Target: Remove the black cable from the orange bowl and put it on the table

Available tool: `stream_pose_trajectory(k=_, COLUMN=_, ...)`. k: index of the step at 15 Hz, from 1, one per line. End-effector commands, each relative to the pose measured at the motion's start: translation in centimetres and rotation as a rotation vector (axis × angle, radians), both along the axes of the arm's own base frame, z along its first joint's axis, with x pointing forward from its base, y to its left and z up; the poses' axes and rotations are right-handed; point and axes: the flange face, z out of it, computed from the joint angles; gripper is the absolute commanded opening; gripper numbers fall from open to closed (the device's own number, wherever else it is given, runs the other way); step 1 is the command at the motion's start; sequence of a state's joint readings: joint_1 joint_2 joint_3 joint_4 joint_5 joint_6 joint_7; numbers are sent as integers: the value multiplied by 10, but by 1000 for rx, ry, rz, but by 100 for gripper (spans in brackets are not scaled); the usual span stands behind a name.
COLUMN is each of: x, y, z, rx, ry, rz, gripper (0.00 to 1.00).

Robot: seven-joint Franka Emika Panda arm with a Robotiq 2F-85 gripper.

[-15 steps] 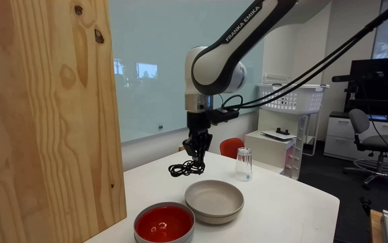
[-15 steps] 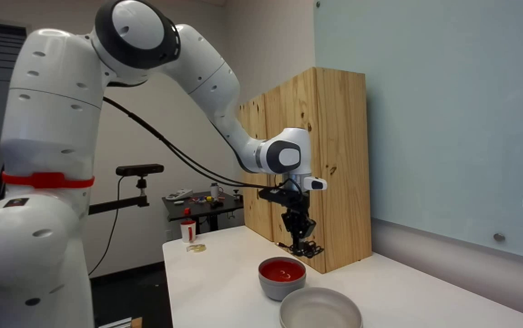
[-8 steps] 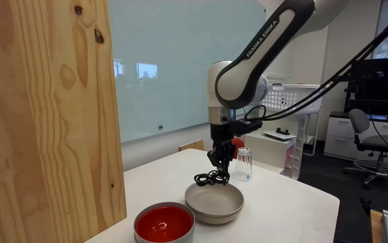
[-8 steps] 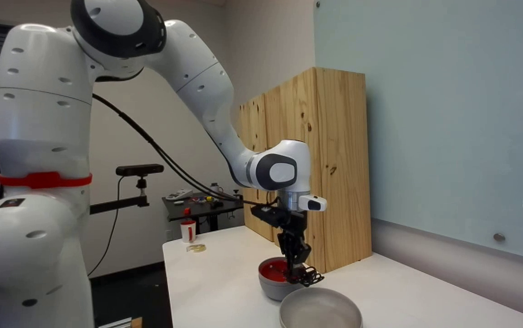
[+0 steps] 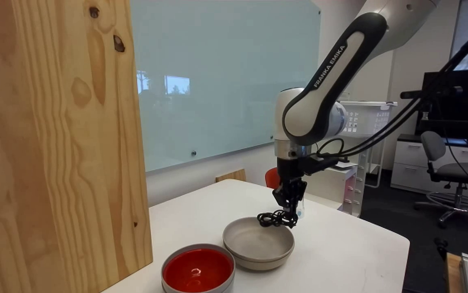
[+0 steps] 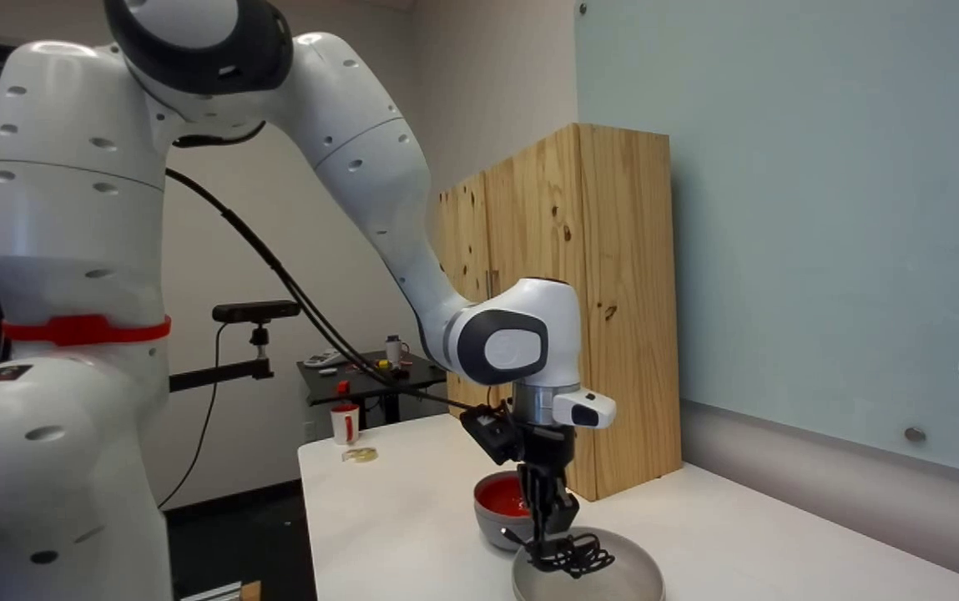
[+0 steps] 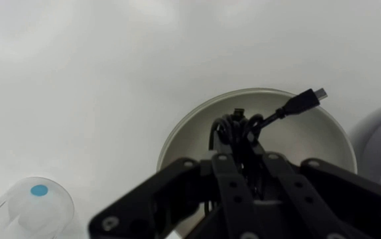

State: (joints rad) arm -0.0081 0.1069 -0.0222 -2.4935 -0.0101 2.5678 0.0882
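Note:
The black cable is a bunched tangle held in my gripper, in both exterior views (image 5: pixel 272 219) (image 6: pixel 581 555) and the wrist view (image 7: pixel 301 102), where its plug sticks out to the right. My gripper (image 5: pixel 291 211) (image 6: pixel 542 542) (image 7: pixel 238 141) is shut on it, pointing down. The cable hangs over the beige-grey bowl (image 5: pixel 258 244) (image 6: pixel 638 576) (image 7: pixel 293 142); its exact height is unclear. The orange bowl (image 5: pixel 198 268) (image 6: pixel 497 497) has no cable in its visible red inside. Both bowls stand on the white table (image 5: pixel 331 252) (image 6: pixel 412 517) (image 7: pixel 77 83).
A clear upturned glass (image 7: pixel 41 209) stands beside the beige-grey bowl, largely hidden behind my gripper in an exterior view (image 5: pixel 301 210). A tall wooden cabinet (image 5: pixel 62 142) (image 6: pixel 629 317) stands at the table's side. A mug (image 6: pixel 345 424) and a tape roll (image 6: pixel 360 455) lie farther off.
My gripper, with the cable in it, has moved down and away from the wooden cabinet, past the orange bowl to over the beige-grey bowl. The bowls have not moved.

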Motion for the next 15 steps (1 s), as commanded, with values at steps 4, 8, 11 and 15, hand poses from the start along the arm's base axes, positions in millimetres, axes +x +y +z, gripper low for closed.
stream_pose_trajectory(k=4, x=-8, y=4, z=-11, rx=3, ry=-104, rz=20, gripper=4)
stream_pose_trajectory(k=8, x=-10, y=13, z=-23, rx=38, ry=-74, rz=17, gripper=4)
stream_pose_trajectory(k=11, x=-13, y=15, z=-35, rx=63, ry=-56, rz=28, gripper=4)
stream_pose_trajectory(k=15, x=-15, y=-4, z=-50, rx=67, ry=-36, rz=21, gripper=4)
